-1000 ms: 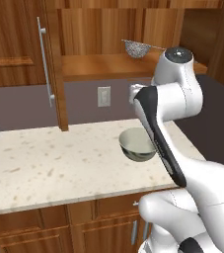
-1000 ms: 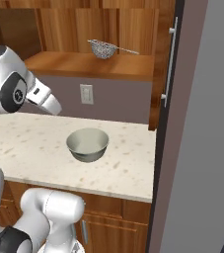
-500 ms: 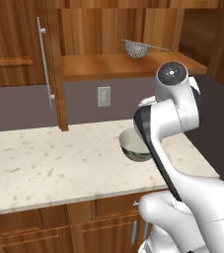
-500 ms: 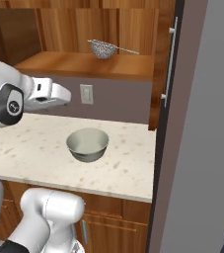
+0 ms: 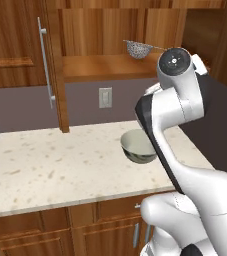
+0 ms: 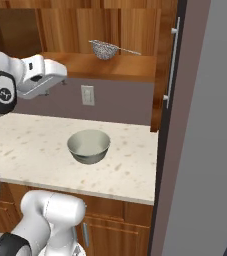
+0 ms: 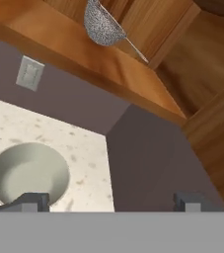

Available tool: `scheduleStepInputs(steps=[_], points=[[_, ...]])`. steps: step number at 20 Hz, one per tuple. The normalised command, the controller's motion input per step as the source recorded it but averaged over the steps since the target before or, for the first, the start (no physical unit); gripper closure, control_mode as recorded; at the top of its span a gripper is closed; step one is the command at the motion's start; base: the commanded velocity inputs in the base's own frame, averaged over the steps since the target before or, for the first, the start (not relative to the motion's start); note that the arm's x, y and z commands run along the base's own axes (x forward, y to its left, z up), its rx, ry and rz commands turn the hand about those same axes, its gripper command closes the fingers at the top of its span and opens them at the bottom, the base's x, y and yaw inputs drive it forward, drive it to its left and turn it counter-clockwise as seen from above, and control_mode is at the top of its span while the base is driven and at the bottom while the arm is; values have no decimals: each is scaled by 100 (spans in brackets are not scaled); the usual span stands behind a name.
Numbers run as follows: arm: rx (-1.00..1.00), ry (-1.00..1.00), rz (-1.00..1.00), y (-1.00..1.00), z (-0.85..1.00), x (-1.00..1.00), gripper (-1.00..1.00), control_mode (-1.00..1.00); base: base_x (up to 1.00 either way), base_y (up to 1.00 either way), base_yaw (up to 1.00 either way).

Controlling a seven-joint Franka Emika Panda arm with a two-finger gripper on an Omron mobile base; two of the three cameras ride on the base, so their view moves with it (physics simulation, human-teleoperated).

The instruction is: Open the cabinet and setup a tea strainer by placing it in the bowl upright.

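Reddish-brown wood frames this rendered kitchen, where the cabinet (image 6: 135,30) already stands open, both doors swung wide on long silver bar handles, so the step in hand appears to be the reach for the tea strainer (image 6: 104,49). That small silvery mesh basket, with its thin wire handle pointing right, sits on the cabinet's bare wooden floor, well above the counter. Below it and nearer the robot, the bowl (image 6: 88,146) rests on the pale speckled stone counter (image 5: 45,165), round and deep, glossy cream-green inside, darker grey outside, with nothing in it. A white wall socket (image 6: 87,95) is set in the dull mauve backsplash between shelf and counter. The white arm's gripper (image 7: 113,200) hovers higher than the bowl but off to its side, jaws spread wide and holding nothing, its dark fingertips (image 7: 32,200) low in the hand view. The next move likely calls for rising to the shelf and closing on the strainer's rim or handle, a thin, light, slippery target.
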Motion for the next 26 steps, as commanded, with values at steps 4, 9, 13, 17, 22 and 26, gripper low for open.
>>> scheduleStepInputs(steps=[4, 9, 13, 17, 22, 26], points=[[-8, -10, 13, 0, 63, 13, -100, -100, 0, 0, 0], [0, 1, 5, -6, 11, 32, -100, -100, 0, 0, 0], [0, -1, 0, -6, 1, 59, -100, -100, 0, 0, 0], [-1, -3, 2, 0, 0, 58, -100, -100, 0, 0, 0], [-17, -8, 7, 0, 0, 43, -100, -100, 0, 0, 0], [-15, -10, 13, 0, 17, 16, -100, -100, 0, 0, 0]])
